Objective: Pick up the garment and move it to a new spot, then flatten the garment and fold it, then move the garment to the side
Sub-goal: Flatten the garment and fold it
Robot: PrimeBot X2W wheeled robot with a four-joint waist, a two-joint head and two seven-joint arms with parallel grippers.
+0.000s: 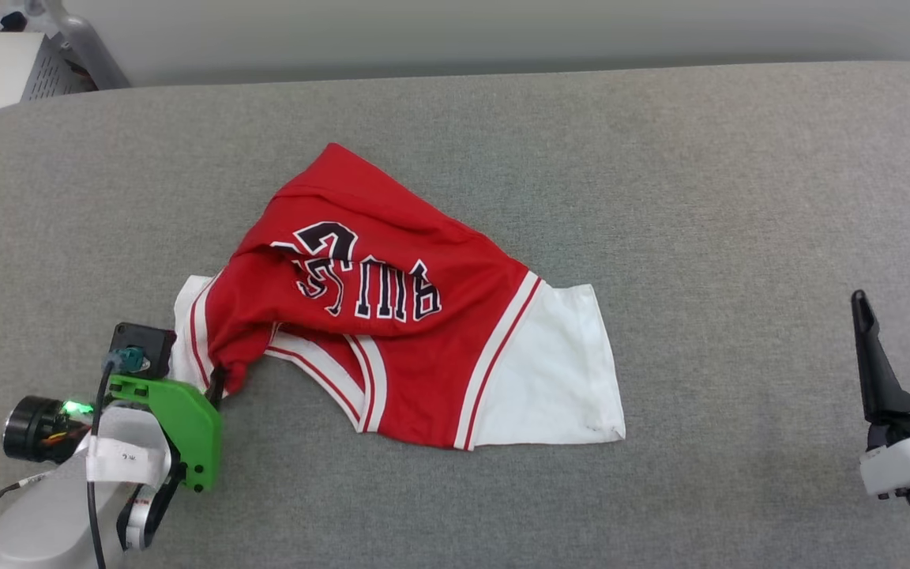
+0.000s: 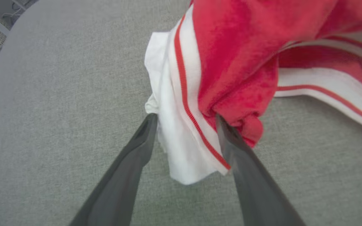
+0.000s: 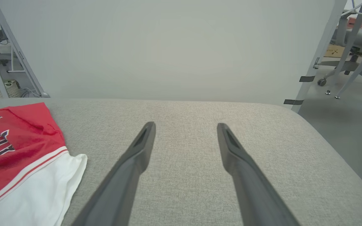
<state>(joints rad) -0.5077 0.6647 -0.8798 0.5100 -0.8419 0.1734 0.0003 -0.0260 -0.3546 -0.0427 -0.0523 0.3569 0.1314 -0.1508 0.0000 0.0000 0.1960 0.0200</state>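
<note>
though crumpled, garment [image 1: 392, 316] inside table [image 1: 700, 158] edges

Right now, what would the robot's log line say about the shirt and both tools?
garment: crumpled, unfolded, on grey surface | left tool: open around cloth edge | right tool: open, clear of garment

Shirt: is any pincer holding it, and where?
No. The left pincer stands open astride a bunched corner of the garment; the right pincer is open, apart from it.

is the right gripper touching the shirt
No, the right gripper hangs open over the bare grey surface, apart from the garment.
</note>
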